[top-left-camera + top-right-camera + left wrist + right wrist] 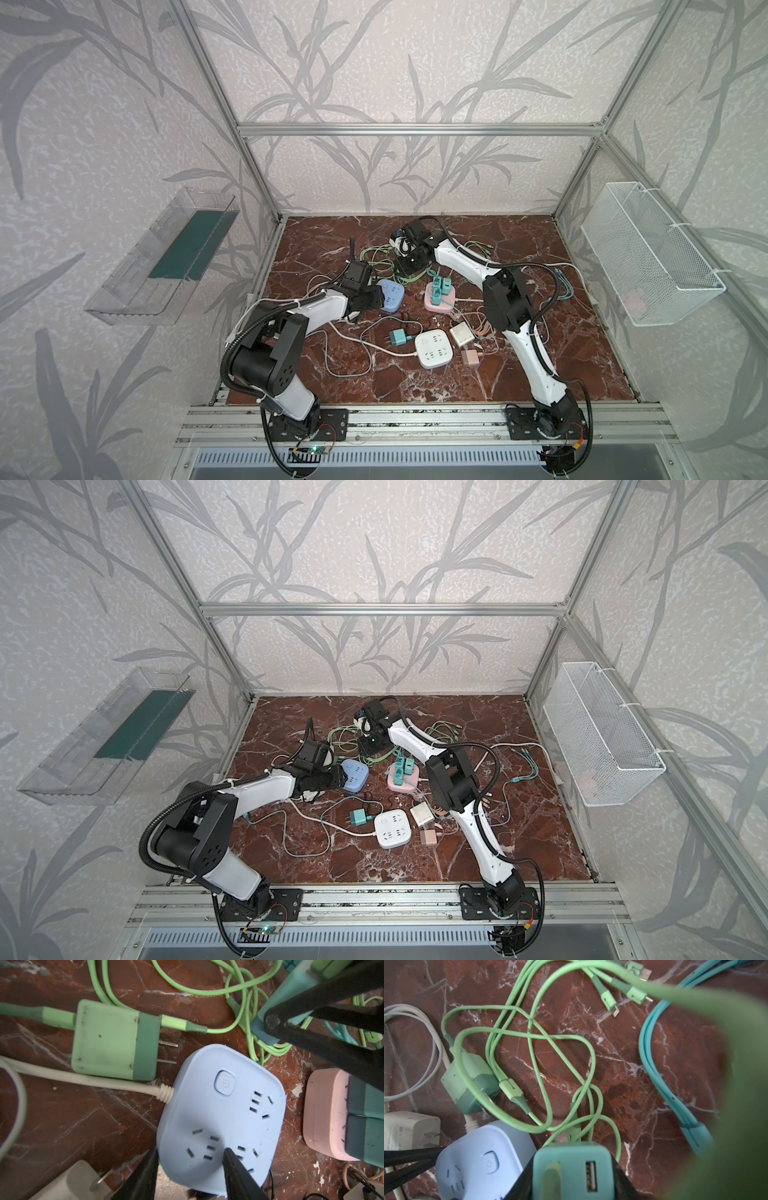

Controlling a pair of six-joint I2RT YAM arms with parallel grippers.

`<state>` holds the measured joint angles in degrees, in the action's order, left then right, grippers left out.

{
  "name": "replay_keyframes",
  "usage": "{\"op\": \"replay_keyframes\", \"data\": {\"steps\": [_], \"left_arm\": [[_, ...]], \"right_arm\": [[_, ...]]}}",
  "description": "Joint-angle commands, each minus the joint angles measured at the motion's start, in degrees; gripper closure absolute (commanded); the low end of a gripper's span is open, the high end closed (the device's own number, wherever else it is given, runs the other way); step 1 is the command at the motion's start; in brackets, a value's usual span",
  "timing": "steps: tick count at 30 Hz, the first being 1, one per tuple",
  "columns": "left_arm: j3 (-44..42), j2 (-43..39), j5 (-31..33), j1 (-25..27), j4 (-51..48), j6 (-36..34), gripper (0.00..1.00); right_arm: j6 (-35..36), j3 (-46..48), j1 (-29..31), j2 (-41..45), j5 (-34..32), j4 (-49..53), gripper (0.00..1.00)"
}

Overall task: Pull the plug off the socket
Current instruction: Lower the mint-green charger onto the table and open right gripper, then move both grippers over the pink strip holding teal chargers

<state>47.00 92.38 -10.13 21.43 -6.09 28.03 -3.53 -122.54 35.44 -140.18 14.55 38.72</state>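
The blue socket [224,1118] lies flat on the marble, and all its slots are bare; it shows in both top views [390,295] [355,776]. My left gripper [191,1153] stands open at its near corner, one finger beside the edge and the other over its face. The plug [571,1155] is a teal charger block with a green cable in one port. My right gripper [574,1178] is shut on its sides. It hangs off the socket beyond the far edge, and the left wrist view shows it [291,1001] between the black fingers [311,1022].
A light green charger [110,1041] and a white charger [79,1182] lie beside the blue socket. A pink socket [440,299] with teal plugs stands to its right. A white socket [434,348], small chargers and tangled green cables [542,1043] cover the middle. A wire basket [652,253] hangs on the right wall.
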Motion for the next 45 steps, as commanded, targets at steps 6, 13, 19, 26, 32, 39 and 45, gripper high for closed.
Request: {"op": "replay_keyframes", "data": {"steps": [6, 13, 19, 26, 32, 39, 45], "left_arm": [[-0.3, -3.5, 1.7, 0.7, -3.7, -1.4, 0.44], [-0.1, -5.5, 1.9, 0.8, -4.0, -1.6, 0.41], [-0.1, -6.5, 2.3, 1.0, -4.4, -1.6, 0.41], [-0.1, -8.2, 3.5, 1.6, -4.9, -1.7, 0.40], [0.1, -9.3, 4.4, 2.8, -4.8, -1.8, 0.40], [0.2, -10.8, 5.3, 4.6, -3.9, -1.8, 0.40], [-0.2, -11.2, 4.5, 6.9, -0.9, -1.9, 0.40]], "right_arm": [[-0.7, -4.7, -0.4, -2.3, 0.7, 5.6, 0.62], [-0.8, -6.9, -0.4, -2.9, 0.3, 7.2, 0.46], [-0.5, -9.4, -0.4, -3.3, 0.6, 8.8, 0.35], [-0.6, -11.2, -0.4, -2.3, 0.4, 9.7, 0.24], [-0.5, -11.5, -0.4, 0.1, -0.9, 10.0, 0.18], [0.0, -9.6, -0.3, 5.0, -2.0, 9.9, 0.10], [0.3, 0.1, -0.3, 13.2, -2.9, 3.9, 0.05]]}}
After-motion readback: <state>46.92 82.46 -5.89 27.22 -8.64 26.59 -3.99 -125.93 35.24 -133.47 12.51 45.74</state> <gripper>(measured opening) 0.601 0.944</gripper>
